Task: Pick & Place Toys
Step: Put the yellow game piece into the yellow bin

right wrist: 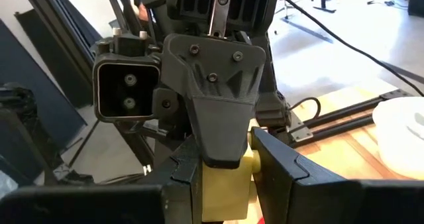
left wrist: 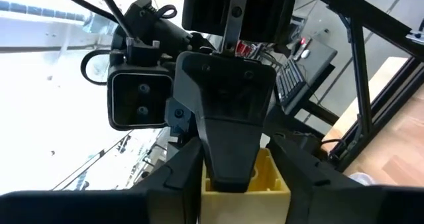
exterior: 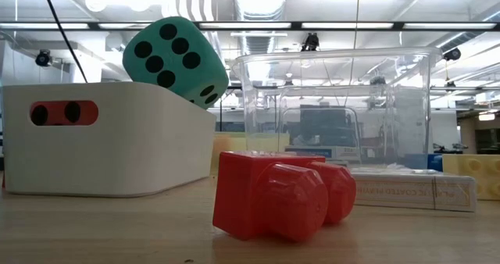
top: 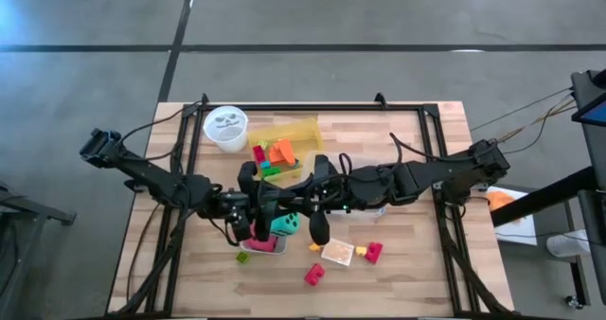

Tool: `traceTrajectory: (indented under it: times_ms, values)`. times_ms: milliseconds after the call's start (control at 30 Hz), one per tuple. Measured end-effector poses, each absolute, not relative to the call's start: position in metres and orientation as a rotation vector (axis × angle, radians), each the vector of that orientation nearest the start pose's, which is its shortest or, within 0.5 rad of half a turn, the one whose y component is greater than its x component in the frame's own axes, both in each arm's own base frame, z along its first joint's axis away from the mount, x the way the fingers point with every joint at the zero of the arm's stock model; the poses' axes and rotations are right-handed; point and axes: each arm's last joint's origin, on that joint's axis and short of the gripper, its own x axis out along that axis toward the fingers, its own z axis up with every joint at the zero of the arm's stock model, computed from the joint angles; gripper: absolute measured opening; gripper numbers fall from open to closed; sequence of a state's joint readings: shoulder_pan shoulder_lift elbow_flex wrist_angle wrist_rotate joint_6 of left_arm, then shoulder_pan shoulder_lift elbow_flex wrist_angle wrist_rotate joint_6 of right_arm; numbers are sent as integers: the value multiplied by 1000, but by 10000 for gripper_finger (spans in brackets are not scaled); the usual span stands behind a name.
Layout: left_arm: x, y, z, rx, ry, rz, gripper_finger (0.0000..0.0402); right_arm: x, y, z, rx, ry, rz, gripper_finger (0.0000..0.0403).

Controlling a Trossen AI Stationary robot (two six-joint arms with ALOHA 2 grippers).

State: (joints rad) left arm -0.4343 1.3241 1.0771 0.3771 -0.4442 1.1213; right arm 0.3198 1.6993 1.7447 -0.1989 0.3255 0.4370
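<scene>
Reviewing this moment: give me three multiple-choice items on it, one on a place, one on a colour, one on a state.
1. In the low view, where is the teal die?
A. Flat on the tabletop
B. At the top edge of the white bin
C. Hanging in mid-air

2. What colour is the block nearest the low camera?
A. Blue
B. Green
C. Red

3. What is the state of the right gripper?
A. Fingers closed on a yellow block
B. Wide open and empty
C. Closed on a card pack

Answers:
1. B: the die pokes up over the bin's rim.
2. C: a red block fills the foreground.
3. A: the right wrist view shows the yellow block between its own fingers.
</scene>
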Motion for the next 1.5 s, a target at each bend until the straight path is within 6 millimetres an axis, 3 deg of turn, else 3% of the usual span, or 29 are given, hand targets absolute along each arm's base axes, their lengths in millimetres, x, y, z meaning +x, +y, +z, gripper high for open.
traceTrajectory:
  times_ms: [167, 400, 567, 900, 1133, 1300, 1500]
  values:
    - [278, -116, 369, 1073, -88, 77, 130, 374, 114, 422, 368, 141, -31, 88]
    - [279, -116, 363, 994, -42, 70, 130, 375, 114, 418, 345, 159, -29, 170]
    - [279, -114, 362, 905, 6, 144, 128, 374, 112, 416, 310, 175, -99, 204]
    - [268, -97, 363, 636, 119, 276, 128, 359, 101, 412, 208, 264, -327, 216]
    - [253, -58, 366, 348, 199, 372, 128, 338, 93, 413, 195, 360, -417, 217]
    - [254, -12, 352, 95, 327, 409, 128, 316, 95, 395, 192, 579, -479, 217]
    - [255, 50, 326, -159, 514, 471, 128, 295, 117, 380, 159, 731, -491, 217]
